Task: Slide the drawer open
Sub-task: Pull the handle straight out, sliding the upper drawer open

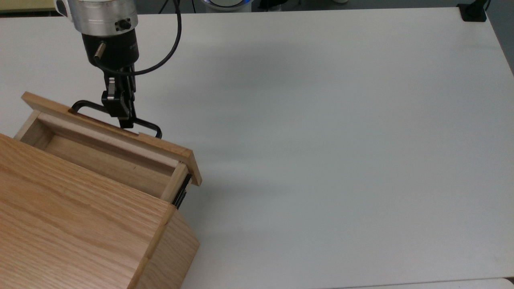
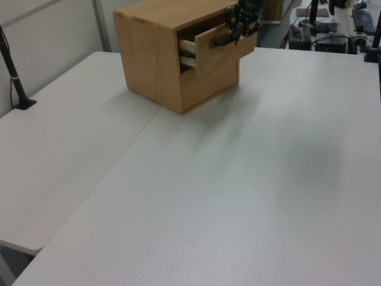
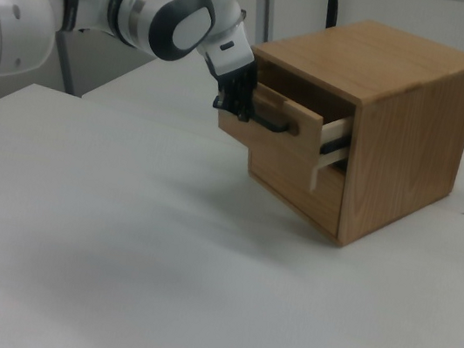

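Note:
The drawer (image 1: 160, 146) is the upper one of an oak cabinet (image 1: 60, 224) and is slid partway out, so its bare inside and a black side rail (image 1: 182, 194) show. My gripper (image 1: 124, 120) is shut on the drawer's black bar handle (image 1: 86, 105), near the bar's middle. The left view has the drawer front (image 2: 209, 50) sticking out of the cabinet (image 2: 149, 53), with the gripper (image 2: 239, 28) at the handle. In the right view the gripper (image 3: 229, 107) holds the handle (image 3: 270, 125) in front of the drawer panel (image 3: 285, 147).
A lower drawer (image 2: 208, 80) of the cabinet is closed. The cabinet stands on a wide white table (image 1: 321, 140). A black clamp (image 1: 473, 12) sits at the table's far corner, and a black pole (image 2: 15, 83) stands at the left view's left edge.

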You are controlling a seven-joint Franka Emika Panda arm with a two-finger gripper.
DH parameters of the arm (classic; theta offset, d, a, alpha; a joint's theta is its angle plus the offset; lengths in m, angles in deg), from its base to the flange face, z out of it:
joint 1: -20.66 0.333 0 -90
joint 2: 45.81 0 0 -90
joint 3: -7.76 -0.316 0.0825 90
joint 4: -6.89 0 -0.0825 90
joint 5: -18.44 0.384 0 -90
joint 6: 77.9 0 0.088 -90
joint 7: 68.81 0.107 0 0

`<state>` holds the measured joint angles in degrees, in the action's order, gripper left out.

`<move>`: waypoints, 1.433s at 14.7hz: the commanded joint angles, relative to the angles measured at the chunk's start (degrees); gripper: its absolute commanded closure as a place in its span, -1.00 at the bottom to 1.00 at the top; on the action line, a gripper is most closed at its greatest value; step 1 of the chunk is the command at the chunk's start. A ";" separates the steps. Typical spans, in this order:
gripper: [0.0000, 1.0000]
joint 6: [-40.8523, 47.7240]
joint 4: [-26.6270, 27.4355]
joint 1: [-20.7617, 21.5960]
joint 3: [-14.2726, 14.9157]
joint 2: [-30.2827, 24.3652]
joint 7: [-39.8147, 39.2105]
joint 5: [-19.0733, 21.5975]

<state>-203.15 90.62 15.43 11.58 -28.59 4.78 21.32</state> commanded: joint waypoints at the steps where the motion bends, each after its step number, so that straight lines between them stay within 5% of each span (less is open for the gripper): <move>1: 0.73 6.22 2.04 0.04 -2.07 -4.82 -10.73 -0.77; 14: 0.72 20.82 2.22 0.13 -3.47 -8.34 -17.86 -0.68; 21: 0.71 23.82 6.96 0.39 -3.65 -13.08 -19.10 -0.68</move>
<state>-183.06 94.37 14.94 9.96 -36.02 -2.56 21.32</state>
